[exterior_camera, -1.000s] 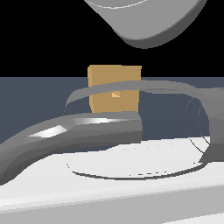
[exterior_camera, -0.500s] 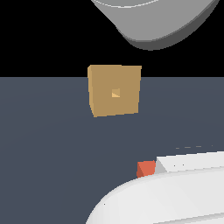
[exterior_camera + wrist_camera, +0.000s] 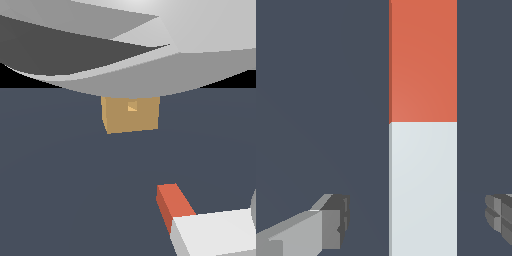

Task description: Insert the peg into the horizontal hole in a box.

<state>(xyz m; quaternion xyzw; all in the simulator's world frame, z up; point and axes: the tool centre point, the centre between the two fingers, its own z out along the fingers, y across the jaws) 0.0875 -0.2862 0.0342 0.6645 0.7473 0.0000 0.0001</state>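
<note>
exterior view: big grey arm (image 3: 150,45) body fills the upper part of frame, cutting off the top of the box (image 3: 131,115). box sits on the dark floor (image 3: 60,175), roughly 12 o'clock from frame centre, tan, one face toward cam. hole (image 3: 132,106) shows as a small lighter square on that face, just below the edge of the arm. peg (image 3: 200,222) at 5 o'clock, well apart from box; orange-red end points toward 11 o'clock, white half runs off the frame edge. peg not in the hole.

wrist view: peg (image 3: 423,125) runs straight 12 to 6 through the frame, orange-red half toward 12, white half toward 6, colour join near mid-height. gripper (image 3: 418,220) straddles the white half: one finger (image 3: 331,222) at 8 o'clock, the other at 4 o'clock by the frame edge. clear gap of floor (image 3: 316,100) betw each finger and the peg, so jaws spread wide, nothing held. box not seen in this view.
</note>
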